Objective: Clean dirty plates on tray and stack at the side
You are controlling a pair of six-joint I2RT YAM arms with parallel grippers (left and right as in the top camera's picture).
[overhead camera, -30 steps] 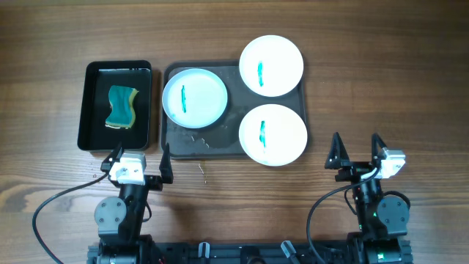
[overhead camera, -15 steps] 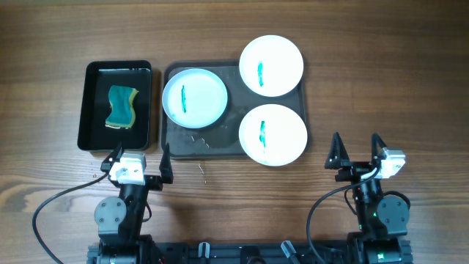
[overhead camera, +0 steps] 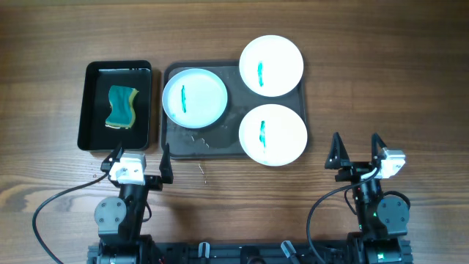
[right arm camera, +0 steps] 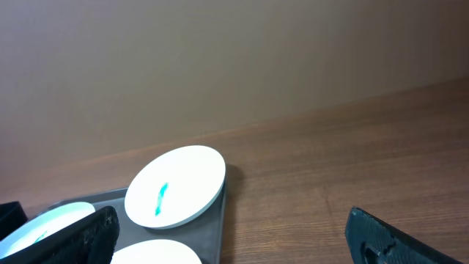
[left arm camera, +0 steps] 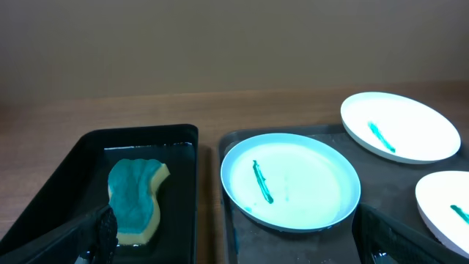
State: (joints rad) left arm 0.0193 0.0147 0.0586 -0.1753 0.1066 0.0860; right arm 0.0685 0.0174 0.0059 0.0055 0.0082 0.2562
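Wooden tabletop (overhead camera: 366,73) fills our overhead view, and the dark grey tray (overhead camera: 220,147) is the biggest thing on it, lying across the far middle. Both arms sit at the near table edge. The left gripper (overhead camera: 140,152) has its jaws spread wide and empty, just short of the tray's near left corner, and the right gripper (overhead camera: 356,139) is equally spread and holds nothing, off the tray's near right corner. A smaller glossy black dish (overhead camera: 143,110) sits just left of the tray; they do not touch. We count three white plates. One plate (overhead camera: 194,97) lies flat at the tray's left end, a second plate (overhead camera: 272,65) overhangs the far rim at the right, and a third plate (overhead camera: 272,134) overhangs the near right corner. A teal and yellow sponge (overhead camera: 122,107) lies in the black dish. Each plate carries a short teal smear (overhead camera: 183,97) at its centre.
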